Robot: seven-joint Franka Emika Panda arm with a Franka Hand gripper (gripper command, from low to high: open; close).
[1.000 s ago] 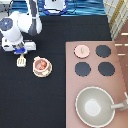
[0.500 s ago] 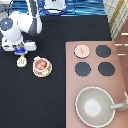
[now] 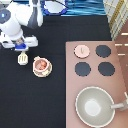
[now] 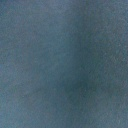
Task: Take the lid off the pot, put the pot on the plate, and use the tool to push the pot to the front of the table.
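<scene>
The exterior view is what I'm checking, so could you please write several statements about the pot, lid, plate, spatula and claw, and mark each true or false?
1. The small pinkish-tan round pot sits on the cream-yellow rimmed plate. True.
2. The flat pinkish-tan lid with a centre knob covers the pot. False: it lies on the pinkish-brown stove panel, and the reddish-orange balls in the pot show.
3. The claw is at the cream-white spatula, toward the exterior view's left of the pot. True.
4. The spatula lies inside the large grey pan. False: it is on the black table.
5. The plate rests on a black burner. False: it is on the table.
</scene>
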